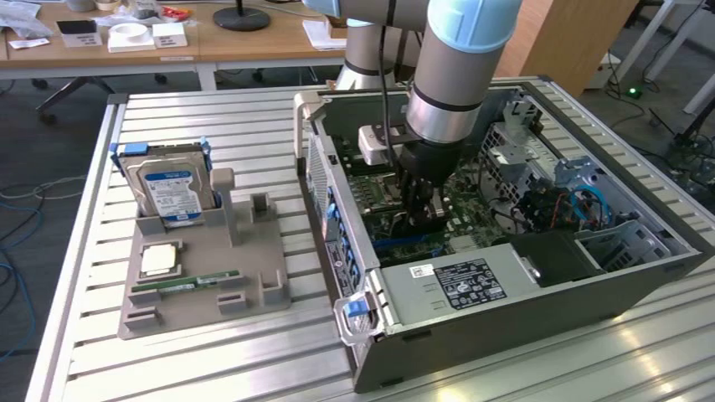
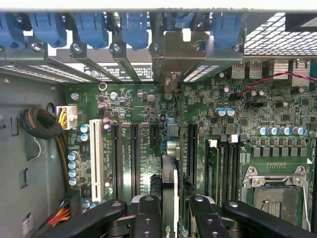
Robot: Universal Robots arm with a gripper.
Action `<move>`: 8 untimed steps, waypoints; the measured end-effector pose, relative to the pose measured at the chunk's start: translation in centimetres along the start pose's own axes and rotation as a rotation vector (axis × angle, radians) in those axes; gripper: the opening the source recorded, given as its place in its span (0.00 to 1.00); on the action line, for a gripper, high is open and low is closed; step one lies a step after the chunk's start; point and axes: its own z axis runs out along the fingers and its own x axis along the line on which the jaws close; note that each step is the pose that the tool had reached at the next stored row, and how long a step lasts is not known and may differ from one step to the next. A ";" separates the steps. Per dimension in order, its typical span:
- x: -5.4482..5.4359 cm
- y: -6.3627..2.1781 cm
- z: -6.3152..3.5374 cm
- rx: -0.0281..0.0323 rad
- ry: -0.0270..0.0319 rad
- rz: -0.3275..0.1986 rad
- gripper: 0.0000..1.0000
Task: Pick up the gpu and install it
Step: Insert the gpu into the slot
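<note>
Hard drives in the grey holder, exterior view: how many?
1. The hard drive with a blue-white label stands upright in the grey holder. Others may be hidden.

Arm (image 1: 447, 84): silver-grey tube sections, pale blue cap (image 1: 475, 21) over the joint, and a black band (image 1: 441, 107) round the lower section. A thin black cable (image 1: 386, 75) runs down alongside it. There's a small whitish box (image 1: 374, 144) mounted at the wrist. The tool (image 1: 419, 219) is mostly black. Its fingers (image 2: 148, 220) are chunky rounded bars with round grey screws (image 2: 148, 199) at the pivots.
</note>
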 end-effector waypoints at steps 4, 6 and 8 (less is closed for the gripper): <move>0.0 0.00 0.00 0.0007 0.0004 -0.003 0.26; 0.0 0.00 -0.01 0.0011 0.0002 -0.003 0.26; 0.0 0.00 -0.01 0.0016 0.0002 -0.005 0.26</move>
